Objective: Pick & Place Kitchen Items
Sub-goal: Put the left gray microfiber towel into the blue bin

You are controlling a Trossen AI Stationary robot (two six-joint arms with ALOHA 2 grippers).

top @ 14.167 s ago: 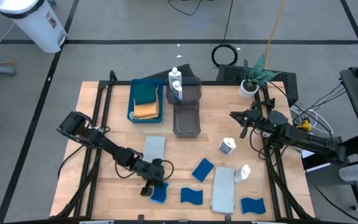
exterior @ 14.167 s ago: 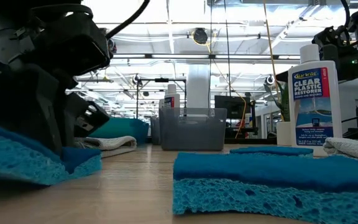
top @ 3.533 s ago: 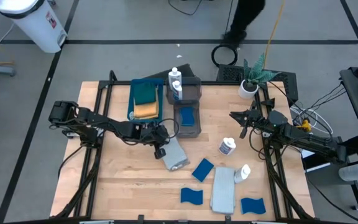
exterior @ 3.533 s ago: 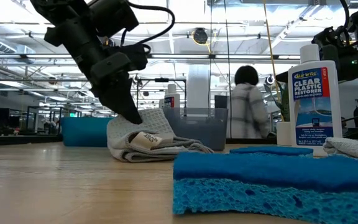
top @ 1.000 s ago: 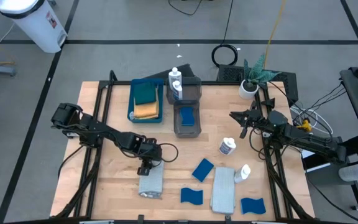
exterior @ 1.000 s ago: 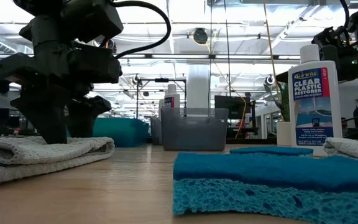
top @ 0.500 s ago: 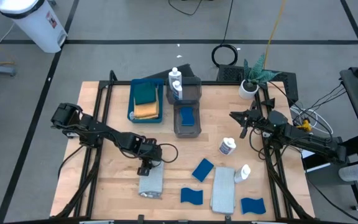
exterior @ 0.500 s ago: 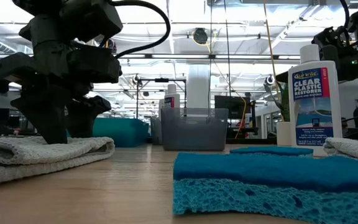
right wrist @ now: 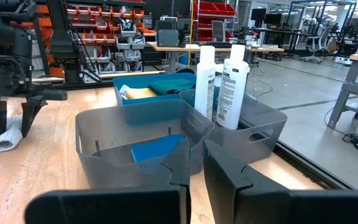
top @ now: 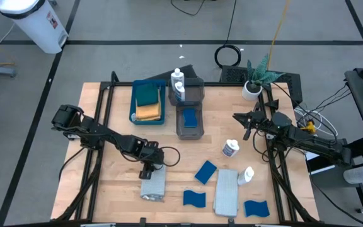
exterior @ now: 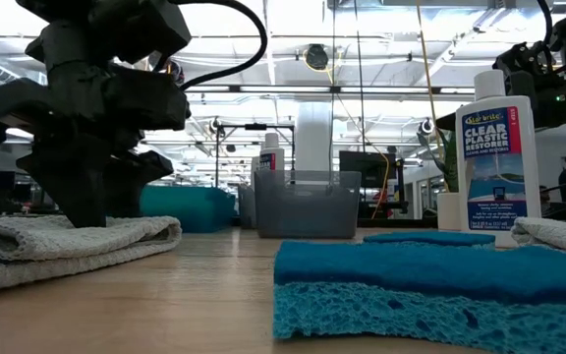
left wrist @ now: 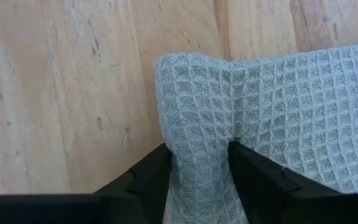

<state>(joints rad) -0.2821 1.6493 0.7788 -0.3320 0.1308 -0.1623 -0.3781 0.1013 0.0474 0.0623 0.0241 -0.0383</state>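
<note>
A light grey folded cloth (top: 153, 186) lies flat on the wooden table near its front edge; it also shows in the low view (exterior: 67, 244). My left gripper (top: 150, 171) stands over the cloth's far end, part open and closing on it. My right gripper (top: 247, 128) waits at the table's right, shut and empty, facing the grey bins (right wrist: 142, 140). Blue sponges (top: 205, 172) (top: 194, 199) (top: 256, 208), a second grey cloth (top: 226, 191) and two white bottles (top: 230, 149) (top: 246, 174) lie on the table's near right. My left gripper is closing on a raised ridge of the grey cloth at its far end (left wrist: 199, 163) between its two fingers (left wrist: 146, 182). The fingers point down from above. The cloth bunches up between them, and the rest of it (left wrist: 316, 118) lies flat on the table.
A blue tray (top: 133, 104) at the back holds a green and an orange cloth. One grey bin (top: 190, 133) holds a blue sponge, another (top: 196, 88) two white bottles. A potted plant (top: 254, 85) stands at the back right. Bare wood lies left of my left gripper.
In the low view my left gripper's fingers are closing on the far end of the grey cloth. The cloth stays lying on the table.
</note>
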